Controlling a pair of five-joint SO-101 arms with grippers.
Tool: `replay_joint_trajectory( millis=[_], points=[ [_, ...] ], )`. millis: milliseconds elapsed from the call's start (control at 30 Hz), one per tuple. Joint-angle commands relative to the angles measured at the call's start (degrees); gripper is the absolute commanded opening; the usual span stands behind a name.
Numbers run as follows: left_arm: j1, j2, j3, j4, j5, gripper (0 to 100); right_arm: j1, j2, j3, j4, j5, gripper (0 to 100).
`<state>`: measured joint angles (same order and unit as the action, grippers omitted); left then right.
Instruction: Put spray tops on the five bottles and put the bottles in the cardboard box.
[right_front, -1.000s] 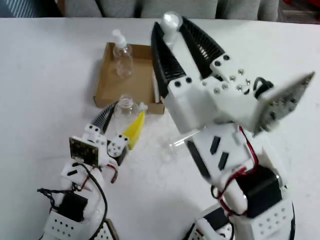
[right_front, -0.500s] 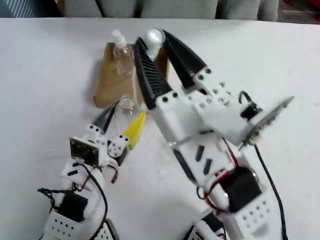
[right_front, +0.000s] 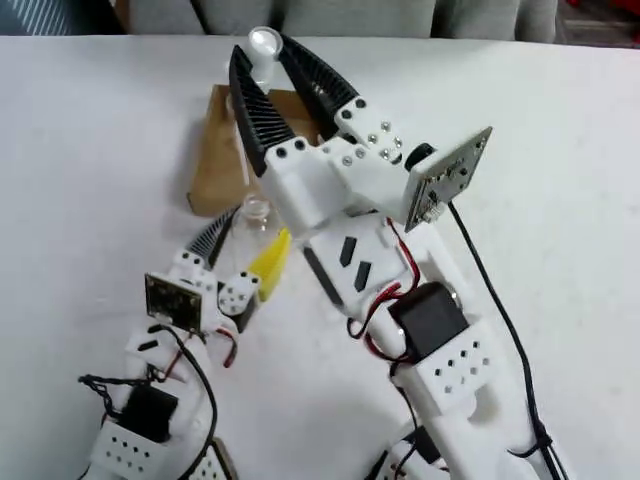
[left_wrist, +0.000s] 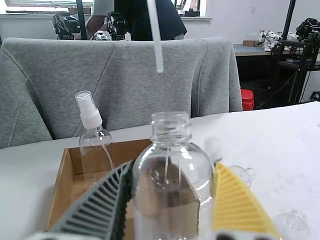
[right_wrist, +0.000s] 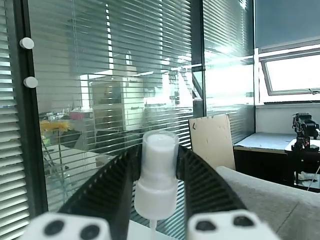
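- The right gripper (right_front: 262, 46) sits at the upper middle of the high view. Its two black jaws are partly closed and pinch a white spray top (right_front: 263, 40).
- In the right wrist view the spray top (right_wrist: 157, 172) stands upright between the jaws, held at its sides.
- The left gripper (right_front: 256, 222), left of centre, has its grey and yellow jaws clamped around an uncapped clear bottle (right_front: 256, 208). This bottle stands upright just at the lower edge of the cardboard box (right_front: 212, 170).
- In the left wrist view the dip tube (left_wrist: 155, 35) hangs down from the top of the frame. Its end is above the open neck of the held bottle (left_wrist: 170, 190) and apart from it.
- A capped bottle (left_wrist: 94, 150) stands upright inside the box, at centre left.
- Two loose bottles (left_wrist: 243, 175) lie on the table at the lower right.
- The white table (right_front: 560, 150) has wide bare stretches left and right of the box. Its far edge runs along the top of the high view, against grey upholstery (left_wrist: 125, 85).
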<state>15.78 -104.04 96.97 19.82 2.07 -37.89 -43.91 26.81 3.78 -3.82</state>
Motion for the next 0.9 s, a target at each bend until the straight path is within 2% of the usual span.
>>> replay_joint_trajectory(
  millis=[0, 200, 567, 867],
  points=[
    [0.48, -0.84, -0.09, -2.02, 0.62, 2, 1.8, -0.84, 1.49, -1.01, -0.7, 1.6],
    [0.48, -0.84, 0.0, -2.02, 0.62, 2, 3.21, -4.97, 8.18, -1.45, -0.79, 1.6],
    [0.48, -0.84, 0.0, -1.76, 0.62, 2, 3.03, -7.34, 9.32, 1.89, -0.88, 1.6],
    [0.48, -0.84, 0.0, -1.67, 0.62, 2, 1.19, -7.34, 14.24, 3.91, -3.78, 1.6]
  ],
)
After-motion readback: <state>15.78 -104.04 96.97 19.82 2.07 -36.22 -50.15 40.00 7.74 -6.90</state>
